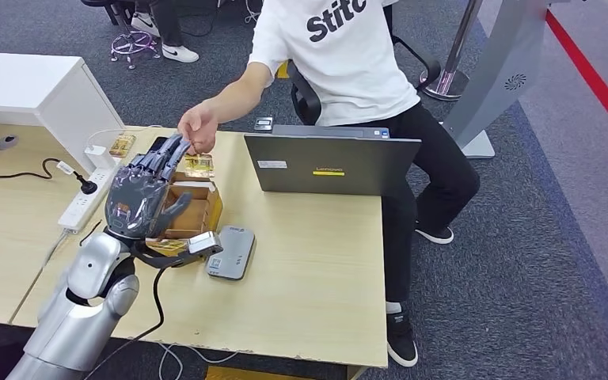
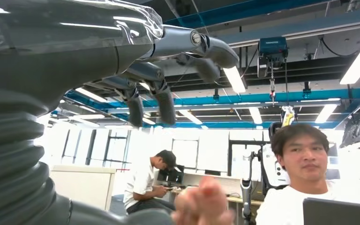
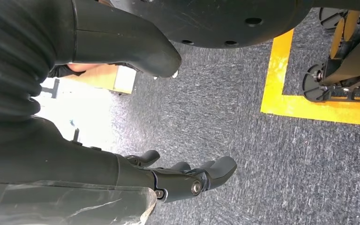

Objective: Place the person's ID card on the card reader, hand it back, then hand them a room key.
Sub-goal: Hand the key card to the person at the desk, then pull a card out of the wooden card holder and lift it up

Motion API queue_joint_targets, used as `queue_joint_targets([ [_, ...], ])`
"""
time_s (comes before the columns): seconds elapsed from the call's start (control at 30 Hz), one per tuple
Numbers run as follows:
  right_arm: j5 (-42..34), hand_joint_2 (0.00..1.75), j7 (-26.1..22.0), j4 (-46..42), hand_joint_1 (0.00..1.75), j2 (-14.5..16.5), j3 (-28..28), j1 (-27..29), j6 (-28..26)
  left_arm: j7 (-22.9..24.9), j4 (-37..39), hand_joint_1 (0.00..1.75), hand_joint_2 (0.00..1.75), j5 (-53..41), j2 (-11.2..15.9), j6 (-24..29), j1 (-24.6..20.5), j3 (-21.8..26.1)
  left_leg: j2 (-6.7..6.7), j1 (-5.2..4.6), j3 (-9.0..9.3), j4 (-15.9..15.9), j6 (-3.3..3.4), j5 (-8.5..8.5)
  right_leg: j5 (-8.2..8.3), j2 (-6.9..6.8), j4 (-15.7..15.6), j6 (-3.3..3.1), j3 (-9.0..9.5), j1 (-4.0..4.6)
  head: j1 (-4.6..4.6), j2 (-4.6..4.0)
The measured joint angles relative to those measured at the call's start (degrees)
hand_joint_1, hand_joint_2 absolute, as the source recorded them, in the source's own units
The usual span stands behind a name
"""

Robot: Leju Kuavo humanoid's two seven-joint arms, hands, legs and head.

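Note:
My left hand (image 1: 144, 190) is raised over the desk with its fingers (image 2: 161, 96) spread and nothing between them. Just past its fingertips, the person's hand (image 1: 198, 127) reaches down to a gold-coloured card (image 1: 199, 165); I cannot tell whether my fingertips touch it. The person's fingers (image 2: 201, 204) show low in the left wrist view. The grey card reader (image 1: 232, 252) lies flat on the desk to the right of my wrist, with nothing on it. My right hand (image 3: 187, 178) hangs over the grey carpet, fingers loosely apart and holding nothing.
An open cardboard box (image 1: 198, 212) sits under my left hand. A laptop (image 1: 328, 162) stands open at the back of the desk. A white power strip (image 1: 87, 194) and a white cabinet (image 1: 39, 91) are on the left. Another small card (image 1: 123, 144) lies near the cabinet.

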Motion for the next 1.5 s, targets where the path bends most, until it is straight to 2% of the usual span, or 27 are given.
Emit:
queue_joint_targets([
  [0.27, -0.21, 1.75, -0.1, 0.0, 0.0, 0.03, -0.51, 0.0, 0.01, -0.19, -1.68, 0.0, 1.75, -0.15, -0.12, -0.76, 2.23, -0.01, -0.01, 0.0, 0.0, 0.0, 0.0, 0.0, 0.0, -0.01, 0.0, 0.0, 0.0, 0.0, 0.0, 0.0],
  [0.47, -0.96, 1.75, 0.03, 0.02, 0.0, 0.14, -1.54, 0.17, -0.52, -1.22, -4.34, 0.0, 1.75, -0.58, 0.61, -7.12, 6.64, -0.21, 0.01, 0.0, 0.0, 0.0, 0.0, -0.01, -0.01, 0.01, 0.0, -0.01, -0.01, 0.0, -0.01, 0.0],
  [0.67, -1.37, 1.75, -0.16, 0.0, 0.0, 0.37, -2.5, 0.29, -0.62, 0.18, -5.77, 0.0, 1.75, -1.29, 2.63, -11.9, 10.46, -1.16, 0.0, 0.01, -0.01, -0.01, 0.0, -0.01, -0.02, 0.0, 0.0, -0.01, -0.02, 0.0, 0.0, 0.0],
  [1.1, -0.77, 1.75, -0.6, 0.0, 0.0, 0.38, -3.12, 0.28, -0.52, 1.49, -4.45, 0.0, 1.75, 0.15, 4.88, -13.95, 11.02, -1.15, -0.02, 0.0, 0.0, -0.01, 0.02, 0.02, 0.0, -0.02, 0.0, 0.0, 0.01, 0.0, 0.0, 0.0],
  [1.5, 0.49, 1.75, 0.14, 0.0, 0.0, 0.38, -3.13, 0.28, 0.17, 2.2, 4.55, 0.0, 1.75, 0.48, 5.2, -14.32, 10.07, 0.14, -0.02, 0.02, 0.0, -0.01, 0.02, 0.03, 0.0, -0.02, 0.0, -0.01, 0.01, 0.0, 0.0, 0.0],
])
